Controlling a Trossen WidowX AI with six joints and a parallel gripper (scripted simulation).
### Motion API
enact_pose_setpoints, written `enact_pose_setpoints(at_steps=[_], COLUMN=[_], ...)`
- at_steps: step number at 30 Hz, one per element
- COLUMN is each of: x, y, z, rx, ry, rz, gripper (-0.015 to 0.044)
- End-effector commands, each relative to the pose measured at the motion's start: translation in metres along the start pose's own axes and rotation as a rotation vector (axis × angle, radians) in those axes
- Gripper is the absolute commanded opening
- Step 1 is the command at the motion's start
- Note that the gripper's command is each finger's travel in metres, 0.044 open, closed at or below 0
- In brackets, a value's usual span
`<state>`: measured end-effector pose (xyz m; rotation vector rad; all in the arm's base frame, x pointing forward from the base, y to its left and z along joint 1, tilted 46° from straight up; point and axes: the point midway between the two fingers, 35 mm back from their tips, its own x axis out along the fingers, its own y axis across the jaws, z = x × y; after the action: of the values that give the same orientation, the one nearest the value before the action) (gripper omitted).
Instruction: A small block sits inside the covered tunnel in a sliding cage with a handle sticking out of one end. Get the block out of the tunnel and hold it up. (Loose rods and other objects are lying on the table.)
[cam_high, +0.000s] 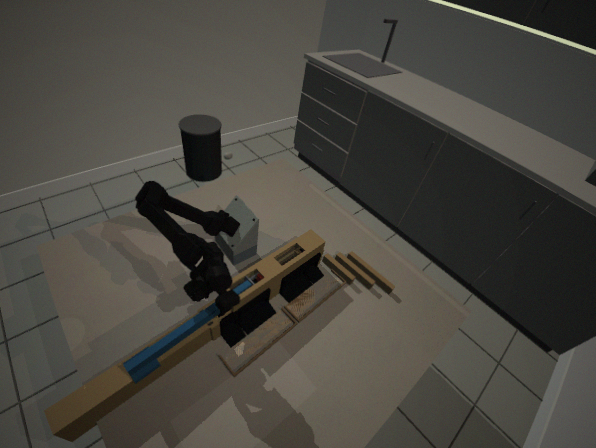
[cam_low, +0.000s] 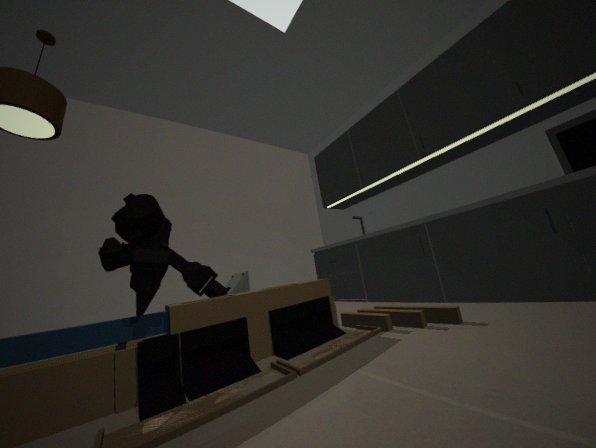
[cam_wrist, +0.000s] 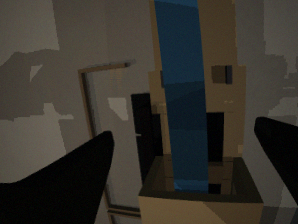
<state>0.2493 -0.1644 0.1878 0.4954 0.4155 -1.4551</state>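
On the tan tunnel (cam_high: 277, 272) (cam_low: 260, 305) (cam_wrist: 200, 207), blue handle (cam_high: 175, 340) (cam_low: 85, 332) (cam_wrist: 185, 100) runs beneath the open hand (cam_high: 227, 300) (cam_low: 141, 314) (cam_wrist: 184, 127).

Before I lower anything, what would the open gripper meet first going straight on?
Probably the blue handle: the gripper points down at it, fingers spread to either side. The tunnel end is close too; depth is unclear.

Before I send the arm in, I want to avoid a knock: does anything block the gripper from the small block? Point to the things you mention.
Yes. The tunnel's wooden top (cam_high: 272, 271) (cam_low: 295, 289) partly covers it: the small block (cam_high: 259, 276) shows only through an opening there. The open gripper (cam_wrist: 184, 131) is over the blue handle (cam_high: 172, 337) (cam_low: 85, 332) (cam_wrist: 182, 65), outside the tunnel.
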Motion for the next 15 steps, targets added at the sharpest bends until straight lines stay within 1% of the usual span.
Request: enact_pose_setpoints(at_steps=[1, 15], x=[0.005, 0.027], y=[-0.002, -0.006], z=[-0.003, -0.007], rx=[-0.001, -0.001], ry=[-0.004, -0.005], rz=[-0.006, -0.005], gripper=[0.0440, 0.0440])
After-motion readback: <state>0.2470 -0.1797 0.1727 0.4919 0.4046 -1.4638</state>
